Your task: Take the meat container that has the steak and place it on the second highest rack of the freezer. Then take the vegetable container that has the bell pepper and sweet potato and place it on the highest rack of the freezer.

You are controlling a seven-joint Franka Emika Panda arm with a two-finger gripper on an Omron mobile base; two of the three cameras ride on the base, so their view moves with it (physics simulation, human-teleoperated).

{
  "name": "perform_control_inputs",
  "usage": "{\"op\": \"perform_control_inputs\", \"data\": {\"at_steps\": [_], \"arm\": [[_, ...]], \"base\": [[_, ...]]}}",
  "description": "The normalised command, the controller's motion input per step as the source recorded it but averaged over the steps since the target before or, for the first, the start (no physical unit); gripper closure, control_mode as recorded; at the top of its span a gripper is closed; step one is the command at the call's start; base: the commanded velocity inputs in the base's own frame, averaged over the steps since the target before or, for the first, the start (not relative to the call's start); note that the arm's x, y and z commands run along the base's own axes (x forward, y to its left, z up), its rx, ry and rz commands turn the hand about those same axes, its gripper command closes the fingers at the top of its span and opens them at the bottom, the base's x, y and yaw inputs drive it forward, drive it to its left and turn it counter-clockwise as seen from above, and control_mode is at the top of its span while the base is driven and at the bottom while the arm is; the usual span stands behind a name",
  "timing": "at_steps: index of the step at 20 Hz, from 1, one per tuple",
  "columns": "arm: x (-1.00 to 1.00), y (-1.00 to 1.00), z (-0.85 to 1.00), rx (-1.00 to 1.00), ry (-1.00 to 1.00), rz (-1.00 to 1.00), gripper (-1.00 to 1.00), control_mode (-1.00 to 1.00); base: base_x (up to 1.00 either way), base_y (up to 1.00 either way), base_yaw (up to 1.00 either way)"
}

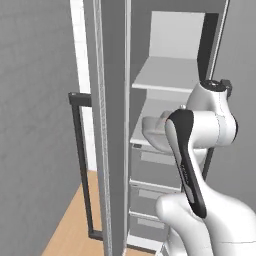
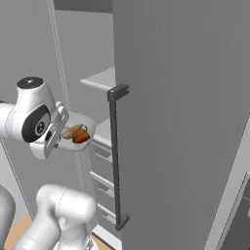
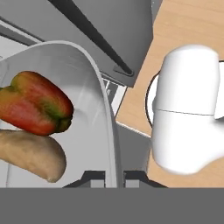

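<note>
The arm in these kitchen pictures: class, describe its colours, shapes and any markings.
The arm has glossy white, rounded segments and bulbous joints. A dark, curved strip runs down one link; joint caps are dark grey circles with a paler ring. Short dark fingertips show in the hand view. No cables visible, but faint lettering on the dark strip.

A simulated kitchen corner in flat grey — a plain grey wall [image 1: 35,125] without windows rises at the left, evenly lit with soft, shadowless light. A white vertical strip [image 1: 82,75] runs up the wall at the left. The floor [image 1: 75,220] is light wood planking, warm tan, showing in a narrow wedge low down — and again, seen from above, as a broad patch of the same planks [image 3: 192,22]
</note>
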Motion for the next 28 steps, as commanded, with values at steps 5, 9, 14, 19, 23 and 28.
{"op": "perform_control_inputs", "data": {"at_steps": [5,9,14,19,23,28], "arm": [[0.00,0.00,0.00,0.00,0.00,0.00,1.00,1.00],[0.00,0.00,0.00,0.00,0.00,0.00,1.00,1.00],[0.00,0.00,0.00,0.00,0.00,0.00,1.00,1.00],[0.00,0.00,0.00,0.00,0.00,0.00,1.00,1.00],[0.00,0.00,0.00,0.00,0.00,0.00,1.00,1.00],[0.00,0.02,0.00,0.00,-0.01,-0.02,1.00,-1.00]], "base": [[0.36,0.11,-0.18],[0.44,0.00,-0.31],[0.53,0.13,-0.25],[0.50,0.31,-0.16],[0.26,0.14,-0.09],[0.00,0.00,0.00]]}}
